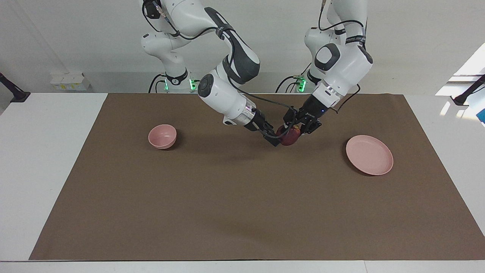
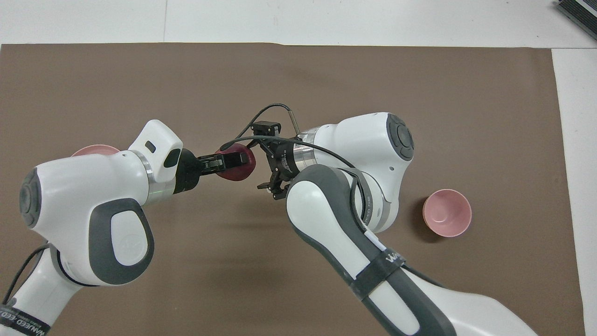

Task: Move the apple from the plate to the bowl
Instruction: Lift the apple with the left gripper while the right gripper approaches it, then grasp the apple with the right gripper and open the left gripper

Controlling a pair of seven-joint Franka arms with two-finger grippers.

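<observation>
The dark red apple hangs above the middle of the brown mat, and my left gripper is shut on it from above. My right gripper is open and level with the apple, its fingers spread right at the apple's side; I cannot tell whether they touch it. The pale pink plate lies bare toward the left arm's end of the table, half hidden under the left arm in the overhead view. The small pink bowl stands toward the right arm's end.
A brown mat covers most of the white table. A white box sits by the wall past the right arm's end. A dark object lies at the table's corner farthest from the robots.
</observation>
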